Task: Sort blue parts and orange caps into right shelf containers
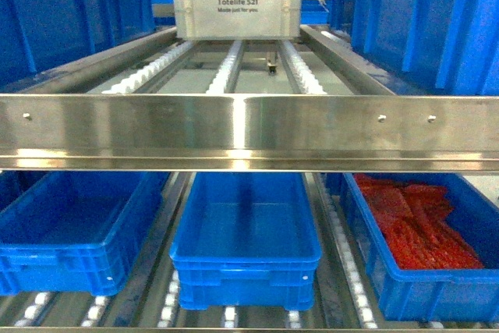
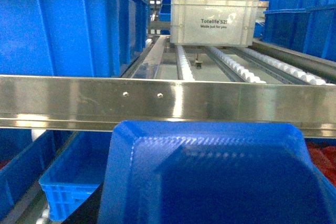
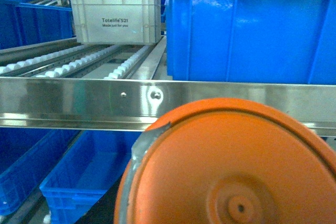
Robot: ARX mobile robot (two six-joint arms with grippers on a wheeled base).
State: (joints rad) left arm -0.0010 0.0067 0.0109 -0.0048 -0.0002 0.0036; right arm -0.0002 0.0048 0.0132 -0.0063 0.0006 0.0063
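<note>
- Left fingers cannot be seen; a blue part (image 2: 210, 177) fills the left wrist view, so the grasp cannot be told.
- Right fingers are hidden too; an orange cap (image 3: 231, 166) covers that view.
- Blue crate (image 3: 252, 30) stands on the upper shelf behind the steel rail (image 1: 249, 130).

blue part (image 2: 210, 177) blurred, cut off | orange cap (image 3: 231, 166) cut off

bright, soft focus, rail glare
</note>
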